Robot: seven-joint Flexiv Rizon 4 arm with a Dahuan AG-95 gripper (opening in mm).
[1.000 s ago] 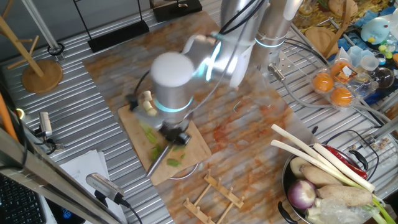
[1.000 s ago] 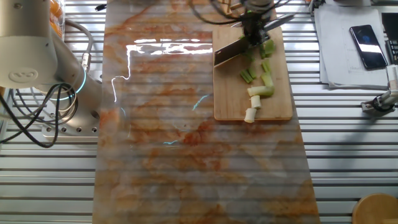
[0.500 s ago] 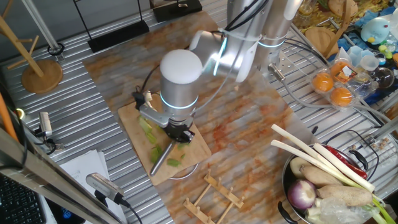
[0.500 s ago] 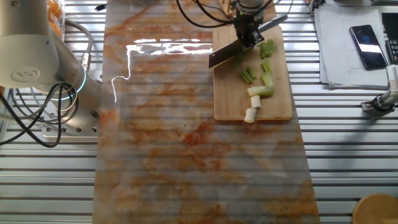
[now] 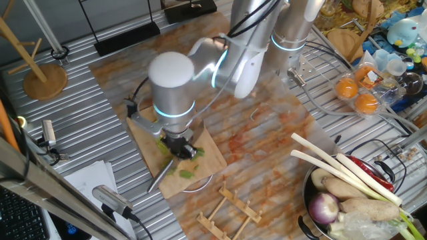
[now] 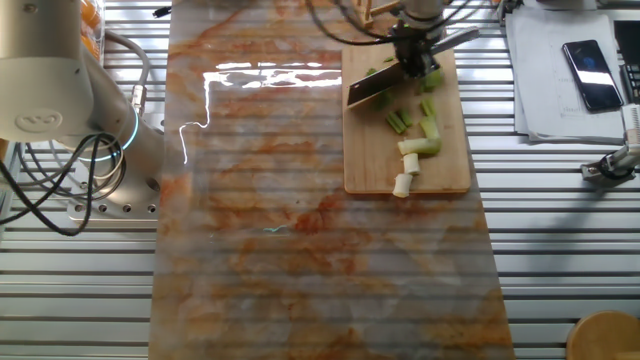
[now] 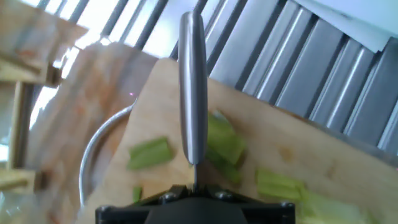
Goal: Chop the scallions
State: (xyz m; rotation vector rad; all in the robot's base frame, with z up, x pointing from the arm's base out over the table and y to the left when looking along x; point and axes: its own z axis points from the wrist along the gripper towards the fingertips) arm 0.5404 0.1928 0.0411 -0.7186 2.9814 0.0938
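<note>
A gripper (image 6: 410, 55) clamps a knife (image 6: 369, 89) over the far end of a wooden cutting board (image 6: 372, 160). Cut scallions (image 6: 419, 147) lie scattered along the board's right side, one white piece at its near edge. Bare desk (image 6: 260, 220) stretches left.

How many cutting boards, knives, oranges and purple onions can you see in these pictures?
cutting board: 1
knife: 1
oranges: 2
purple onion: 1
Total: 5
</note>
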